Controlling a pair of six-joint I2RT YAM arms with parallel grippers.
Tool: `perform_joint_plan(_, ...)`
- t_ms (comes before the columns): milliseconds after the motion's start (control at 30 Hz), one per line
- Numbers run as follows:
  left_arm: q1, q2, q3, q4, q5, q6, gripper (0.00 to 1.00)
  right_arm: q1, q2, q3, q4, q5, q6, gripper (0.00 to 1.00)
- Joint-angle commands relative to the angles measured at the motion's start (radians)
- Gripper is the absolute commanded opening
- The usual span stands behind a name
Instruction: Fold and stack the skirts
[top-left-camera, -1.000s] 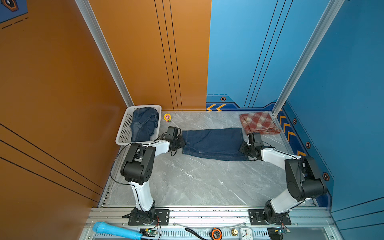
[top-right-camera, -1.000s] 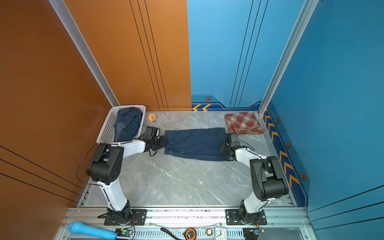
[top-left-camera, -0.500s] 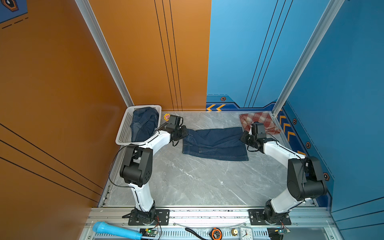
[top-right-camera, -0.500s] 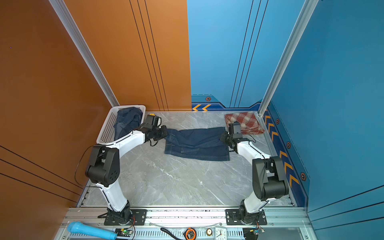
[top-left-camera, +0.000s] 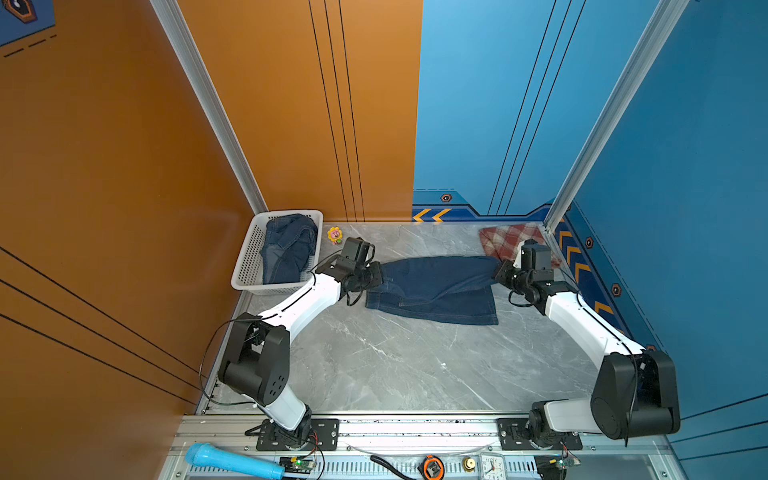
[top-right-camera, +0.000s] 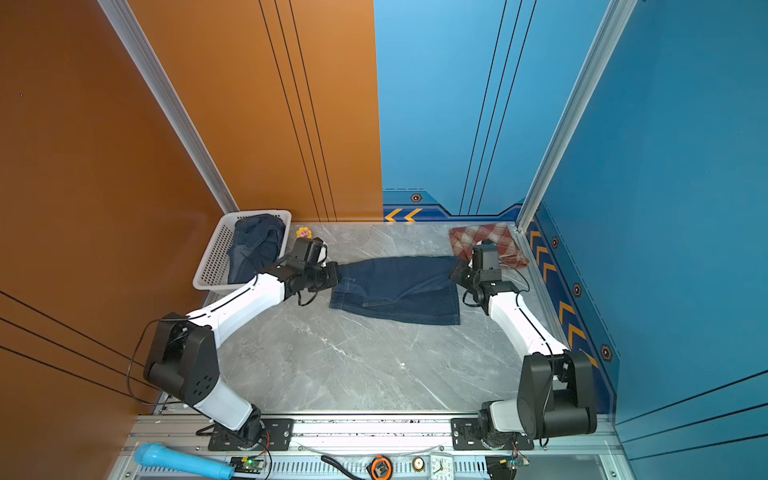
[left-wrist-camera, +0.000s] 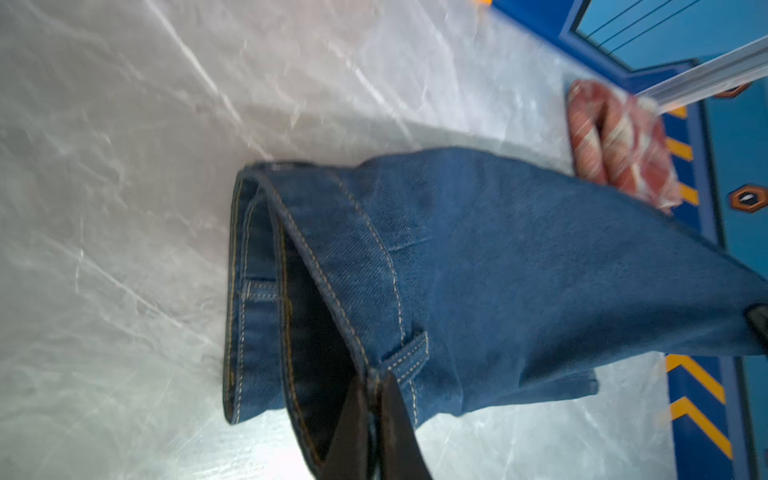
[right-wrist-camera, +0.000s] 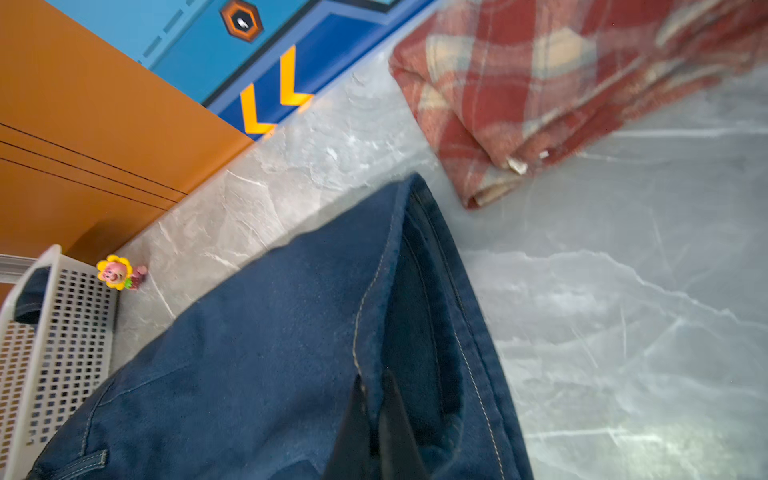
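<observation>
A dark blue denim skirt (top-left-camera: 432, 286) (top-right-camera: 395, 291) is stretched between my two grippers in the middle of the table. Its near edge lies on the marble. My left gripper (top-left-camera: 380, 276) (left-wrist-camera: 374, 376) is shut on its waistband. My right gripper (top-left-camera: 498, 272) (right-wrist-camera: 372, 380) is shut on the hem end. A red, cream and tan plaid skirt (top-left-camera: 505, 243) (right-wrist-camera: 519, 83) lies folded in the back right corner, just behind the right gripper. A second denim skirt (top-left-camera: 289, 249) (top-right-camera: 255, 245) sits crumpled in the white basket (top-left-camera: 245, 266).
The basket stands at the back left against the orange wall. A small yellow flower toy (top-left-camera: 335, 235) (right-wrist-camera: 114, 272) lies beside it, behind the left wrist. Blue walls close off the back and right. Bare marble table (top-left-camera: 395, 365) spreads in front of the skirt.
Both grippers have risen and moved toward the back wall, still shut on the denim skirt's two ends. The cloth between them has lifted; its near edge has stayed in place.
</observation>
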Motion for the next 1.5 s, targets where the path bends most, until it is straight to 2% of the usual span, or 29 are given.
perform_joint_plan(0, 0.000, 0.014, -0.099, 0.006, -0.055, 0.001, 0.00, 0.007, -0.045, -0.135, -0.036, 0.040, 0.010, 0.00)
perform_joint_plan(167, 0.028, 0.103, -0.177, 0.054, -0.054, 0.001, 0.00, 0.017, -0.011, -0.283, 0.050, 0.074, 0.057, 0.00)
perform_joint_plan(333, 0.048, 0.172, -0.146, 0.061, -0.039, -0.001, 0.00, 0.041, 0.094, -0.293, 0.093, 0.087, 0.069, 0.00)
perform_joint_plan(433, 0.061, 0.174, -0.141, 0.062, -0.039, -0.009, 0.00, 0.052, 0.108, -0.277, 0.089, 0.097, 0.065, 0.00)
perform_joint_plan(633, 0.101, 0.115, -0.115, 0.044, -0.031, -0.012, 0.00, 0.062, 0.022, -0.188, -0.022, 0.115, 0.033, 0.00)
perform_joint_plan(833, 0.122, 0.067, -0.029, 0.015, -0.027, -0.009, 0.00, 0.080, -0.112, -0.111, -0.139, 0.131, 0.023, 0.00)
perform_joint_plan(1033, 0.151, 0.058, -0.017, 0.017, -0.015, -0.017, 0.00, 0.107, -0.202, -0.116, -0.210, 0.138, 0.046, 0.00)
perform_joint_plan(1267, 0.165, 0.127, -0.052, 0.047, -0.011, -0.023, 0.00, 0.165, -0.190, -0.255, -0.159, 0.149, 0.101, 0.00)
perform_joint_plan(1467, 0.150, 0.187, -0.057, 0.047, -0.013, -0.018, 0.00, 0.183, -0.093, -0.319, -0.101, 0.138, 0.106, 0.00)
